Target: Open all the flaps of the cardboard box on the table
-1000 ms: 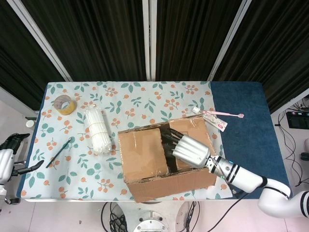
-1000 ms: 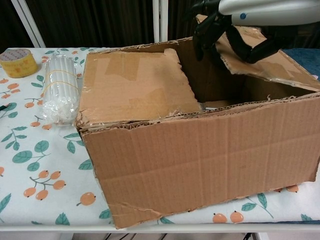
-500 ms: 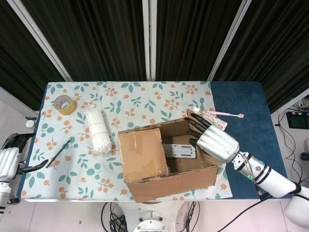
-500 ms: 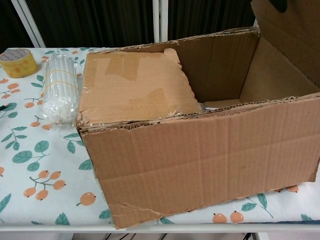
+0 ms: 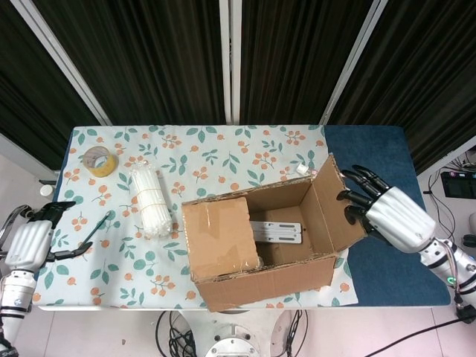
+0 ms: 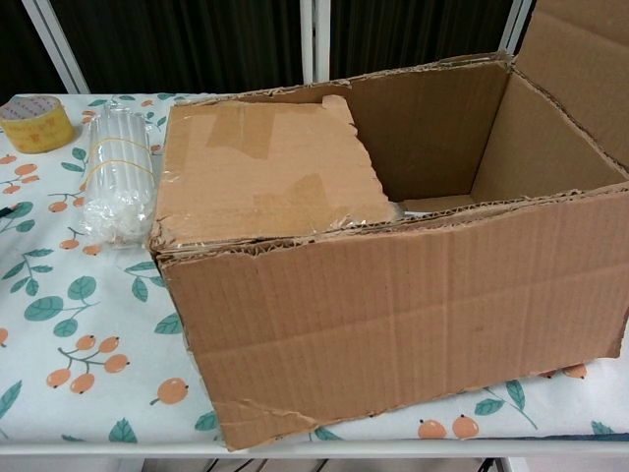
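The cardboard box [image 5: 253,279] [image 6: 393,324] stands near the table's front edge. Its right flap [image 5: 335,204] [image 6: 580,59] is raised and leans outward. Its taped left flap [image 5: 218,236] [image 6: 260,172] still lies flat over the left half. A flat grey object [image 5: 277,230] lies inside on the box floor. My right hand [image 5: 383,212] hovers just right of the raised flap, fingers spread toward it, holding nothing. My left hand [image 5: 33,239] hangs off the table's left edge, fingers apart and empty. Neither hand shows in the chest view.
A bundle of white tubes [image 5: 147,199] [image 6: 118,177] lies left of the box. A tape roll [image 5: 99,161] [image 6: 34,123] sits at the back left, and a dark pen [image 5: 94,233] lies near the left edge. The floral cloth [image 5: 223,149] covers most of the table.
My right hand lifted the right flap from nearly flat to upright, then drew away to the right of it. My left hand shifted slightly at the table's left edge.
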`<control>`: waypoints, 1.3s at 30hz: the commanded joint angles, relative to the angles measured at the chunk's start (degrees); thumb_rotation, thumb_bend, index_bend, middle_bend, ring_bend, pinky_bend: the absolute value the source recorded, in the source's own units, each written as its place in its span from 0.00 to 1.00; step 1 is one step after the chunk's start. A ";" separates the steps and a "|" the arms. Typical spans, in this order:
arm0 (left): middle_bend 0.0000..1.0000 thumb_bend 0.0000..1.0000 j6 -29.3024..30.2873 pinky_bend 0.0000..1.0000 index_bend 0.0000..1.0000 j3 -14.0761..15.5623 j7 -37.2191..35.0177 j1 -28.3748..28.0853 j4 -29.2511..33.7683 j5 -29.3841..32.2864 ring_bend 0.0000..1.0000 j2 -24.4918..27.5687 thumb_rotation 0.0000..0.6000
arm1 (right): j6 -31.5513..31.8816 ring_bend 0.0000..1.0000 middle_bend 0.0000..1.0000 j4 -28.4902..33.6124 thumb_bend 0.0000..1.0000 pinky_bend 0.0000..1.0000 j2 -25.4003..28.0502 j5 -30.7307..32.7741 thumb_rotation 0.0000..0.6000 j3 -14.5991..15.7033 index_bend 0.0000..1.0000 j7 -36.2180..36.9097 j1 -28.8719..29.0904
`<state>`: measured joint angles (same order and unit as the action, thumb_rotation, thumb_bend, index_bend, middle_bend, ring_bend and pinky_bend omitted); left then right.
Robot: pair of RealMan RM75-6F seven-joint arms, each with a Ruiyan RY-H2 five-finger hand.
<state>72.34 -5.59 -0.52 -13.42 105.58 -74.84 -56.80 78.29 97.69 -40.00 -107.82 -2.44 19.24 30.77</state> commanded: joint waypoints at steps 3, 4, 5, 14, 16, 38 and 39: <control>0.15 0.12 -0.89 0.21 0.15 -0.40 1.68 -0.90 1.61 1.06 0.10 -0.01 0.57 | 4.69 0.00 0.31 -3.90 0.98 0.00 0.80 0.69 1.00 0.58 0.59 3.93 -3.24; 0.15 0.12 -1.00 0.21 0.15 -0.44 2.01 -1.02 1.87 1.29 0.10 -0.03 0.57 | 5.58 0.00 0.31 -4.80 0.98 0.00 0.81 1.14 1.00 0.66 0.59 4.57 -3.99; 0.15 0.12 -1.02 0.21 0.15 -0.47 2.26 -1.09 2.03 1.42 0.10 -0.01 0.57 | 6.16 0.00 0.31 -5.44 0.98 0.00 0.77 1.56 1.00 0.73 0.59 5.05 -4.55; 0.15 0.12 0.49 0.21 0.15 -0.51 2.42 -0.64 2.35 1.11 0.10 -0.09 0.58 | 6.96 0.00 0.28 -9.11 0.97 0.00 -1.22 4.07 1.00 0.72 0.52 8.16 -6.55; 0.15 0.12 1.14 0.21 0.15 -0.40 2.29 -0.32 2.15 0.74 0.10 -0.13 0.58 | 7.56 0.00 0.22 -8.59 0.97 0.00 -2.25 4.26 1.00 -0.11 0.41 7.26 -6.34; 0.15 0.12 3.91 0.21 0.15 0.17 -7.03 2.77 -3.83 -1.08 0.10 -0.59 0.58 | -18.61 0.00 0.00 0.52 0.00 0.00 -25.30 6.88 1.00 -6.89 0.00 -29.46 11.47; 0.15 0.12 3.94 0.21 0.15 0.12 -7.54 2.84 -4.19 -1.12 0.10 -0.60 0.58 | -19.46 0.00 0.00 0.01 0.00 0.00 -26.90 7.39 1.00 -6.94 0.00 -30.04 12.15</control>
<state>76.24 -5.39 -7.57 -10.72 101.76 -75.91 -57.36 61.63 98.94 -63.43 -101.90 -8.78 -8.42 40.51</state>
